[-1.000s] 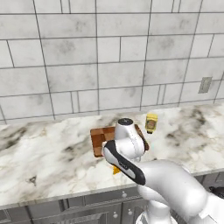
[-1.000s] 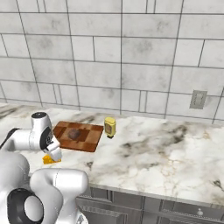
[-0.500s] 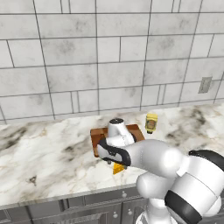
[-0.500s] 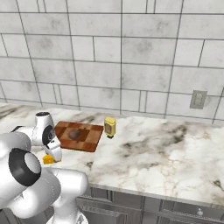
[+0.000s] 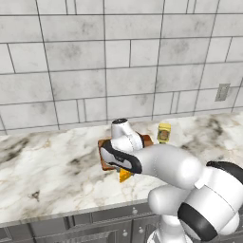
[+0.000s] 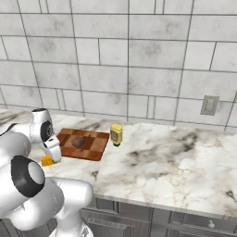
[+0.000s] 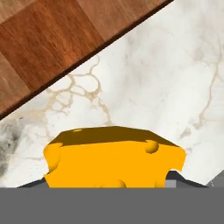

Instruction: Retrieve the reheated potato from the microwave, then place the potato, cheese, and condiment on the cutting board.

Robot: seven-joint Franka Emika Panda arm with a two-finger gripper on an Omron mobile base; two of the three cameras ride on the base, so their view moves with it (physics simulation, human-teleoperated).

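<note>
The yellow-orange cheese (image 7: 113,158) wedge is held in my gripper just above the marble counter, off the cutting board's (image 7: 48,43) front edge. My gripper (image 7: 105,183) is down over it, closed, with a fingertip (image 7: 175,178) showing on either side of the wedge. From the right base view, the gripper (image 6: 52,156) sits right on the cheese (image 6: 46,161), at the near left corner of the checkered cutting board (image 6: 95,147). The brown potato (image 6: 77,142) rests on the board. The yellow condiment (image 6: 115,134) bottle stands upright just past the board's right end. My arm hides most of the cutting board (image 5: 147,140); the cheese (image 5: 124,176) and condiment (image 5: 164,133) show.
A grey tiled wall backs the marble counter (image 6: 176,162), with a wall outlet (image 6: 209,105) at the right. The counter's front edge runs above grey drawers (image 5: 95,223).
The arm has closed the gripper on the cheese at the board's near edge and lifted it a little. Potato, board and condiment have not moved.
</note>
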